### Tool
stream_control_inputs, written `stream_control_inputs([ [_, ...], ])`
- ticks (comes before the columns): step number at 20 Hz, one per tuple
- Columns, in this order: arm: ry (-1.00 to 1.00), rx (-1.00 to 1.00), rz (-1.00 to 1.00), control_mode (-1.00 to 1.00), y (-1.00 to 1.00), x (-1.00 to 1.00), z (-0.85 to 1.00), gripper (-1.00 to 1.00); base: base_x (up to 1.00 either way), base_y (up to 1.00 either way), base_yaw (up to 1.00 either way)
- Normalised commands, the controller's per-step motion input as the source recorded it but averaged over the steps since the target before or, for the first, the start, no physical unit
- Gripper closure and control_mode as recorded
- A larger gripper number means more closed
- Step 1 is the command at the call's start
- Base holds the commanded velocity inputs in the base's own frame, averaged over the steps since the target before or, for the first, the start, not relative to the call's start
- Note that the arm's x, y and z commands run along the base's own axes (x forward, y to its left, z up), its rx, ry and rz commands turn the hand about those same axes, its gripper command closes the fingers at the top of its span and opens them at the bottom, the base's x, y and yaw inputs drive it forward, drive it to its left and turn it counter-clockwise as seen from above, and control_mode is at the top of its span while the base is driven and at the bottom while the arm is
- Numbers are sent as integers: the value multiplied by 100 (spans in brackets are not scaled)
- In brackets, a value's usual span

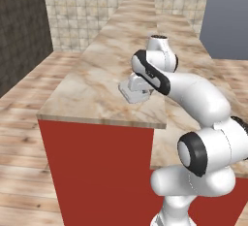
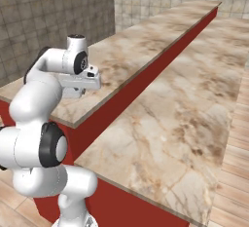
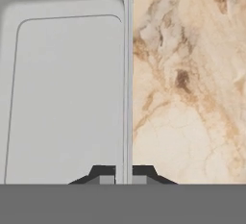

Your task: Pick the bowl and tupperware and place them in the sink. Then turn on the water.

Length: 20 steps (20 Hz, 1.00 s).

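The gripper point(image 3: 123, 179) is clenched on the side wall of the tupperware point(image 3: 62, 98). In the hand view the two dark fingertips point(image 3: 106, 174) sit at 6 o'clock, one on each side of the thin grey wall, which runs straight up toward 12 o'clock. The container's pale grey interior, with its rounded corner, lies from 9 to 11 o'clock of the wall; the marble counter point(image 3: 187, 88) lies from 1 to 5 o'clock.

In the left base view the tupperware point(image 1: 133, 93) rests on the raised marble counter point(image 1: 92, 84), near its front edge, with the white arm bent over it from 4 o'clock. In the right base view the hand point(image 2: 80, 81) is low over the same raised counter point(image 2: 131, 50), above its red front panel point(image 2: 146, 82); the container itself is hard to make out there.
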Motion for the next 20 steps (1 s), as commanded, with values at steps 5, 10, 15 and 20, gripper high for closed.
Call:
stream_control_inputs([
  [5, 0, 0, 0, -100, -8, -2, 23, 100, 0, 0, 0],
  [10, 0, 0, 0, -100, -12, -6, 30, 100, 0, 0, 0],
  [15, -2, 2, -1, -100, -15, -43, 42, 100, 0, 0, 0],
  [20, -7, 3, -3, -100, -16, -64, 30, 100, 0, 0, 0],
])
